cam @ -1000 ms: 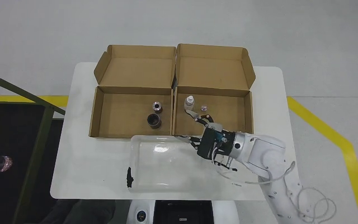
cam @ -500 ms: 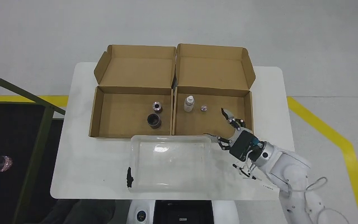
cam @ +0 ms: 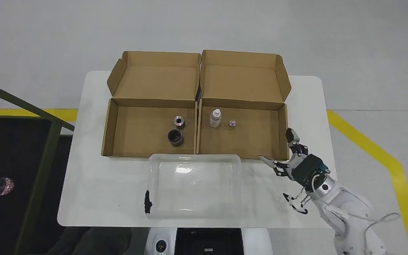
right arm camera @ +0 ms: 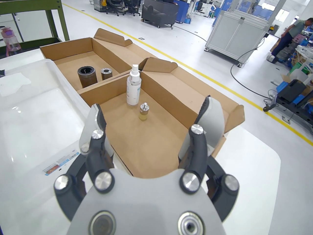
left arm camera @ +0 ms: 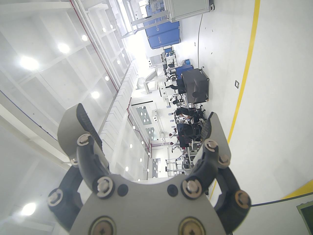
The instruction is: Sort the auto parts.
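Two open cardboard boxes stand side by side on the white table. The left box (cam: 127, 131) holds a dark cylinder (cam: 174, 136) and a small metal sleeve (cam: 178, 120). In the right box (cam: 271, 131) stand a white spray bottle (cam: 217, 118) and a small brass fitting (cam: 233, 123). In the right wrist view the same parts appear: cylinder (right arm camera: 85, 76), sleeve (right arm camera: 106, 73), bottle (right arm camera: 133, 88), fitting (right arm camera: 143, 111). My right gripper (cam: 279, 152) (right arm camera: 154, 116) hangs open and empty at the right box's front right corner. My left gripper (left arm camera: 144, 121) is open, empty, facing the room.
A clear plastic tray (cam: 194, 188) (right arm camera: 29, 113) sits in front of the boxes near the table's front edge, with a small black item (cam: 147, 203) at its left side. A green cart (right arm camera: 29, 3) stands beyond the table.
My right gripper has pulled back from over the tray and right box's front wall, moving right to the box's front right corner, still open and empty.
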Controlling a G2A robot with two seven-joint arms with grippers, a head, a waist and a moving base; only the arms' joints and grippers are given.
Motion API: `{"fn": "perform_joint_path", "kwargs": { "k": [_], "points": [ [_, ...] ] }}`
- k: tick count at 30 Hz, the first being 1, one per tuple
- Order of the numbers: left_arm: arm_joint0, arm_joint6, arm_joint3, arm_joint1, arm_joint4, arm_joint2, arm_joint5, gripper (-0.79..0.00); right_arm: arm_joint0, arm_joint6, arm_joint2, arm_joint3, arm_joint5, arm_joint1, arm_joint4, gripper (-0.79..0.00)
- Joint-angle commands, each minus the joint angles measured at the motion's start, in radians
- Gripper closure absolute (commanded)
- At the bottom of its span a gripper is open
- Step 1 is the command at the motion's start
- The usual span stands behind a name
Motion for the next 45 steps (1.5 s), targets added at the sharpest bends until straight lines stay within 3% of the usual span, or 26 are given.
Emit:
{"fn": "perform_joint_path", "kwargs": {
  "k": [1, 13, 45],
  "points": [
    [0.0, 0.0, 0.0, 0.0, 0.0, 0.0, 0.0, -0.785, -0.011, -0.009, 0.014, 0.004, 0.007, 0.002, 0.005, -0.785],
    [0.0, 0.0, 0.0, 0.0, 0.0, 0.0, 0.0, -0.785, -0.054, -0.031, 0.104, 0.029, 0.016, 0.013, 0.038, -0.785],
    [0.0, 0.0, 0.0, 0.0, 0.0, 0.0, 0.0, -0.784, -0.055, -0.032, 0.105, 0.029, 0.006, 0.014, 0.043, -0.785]
  ]
}}
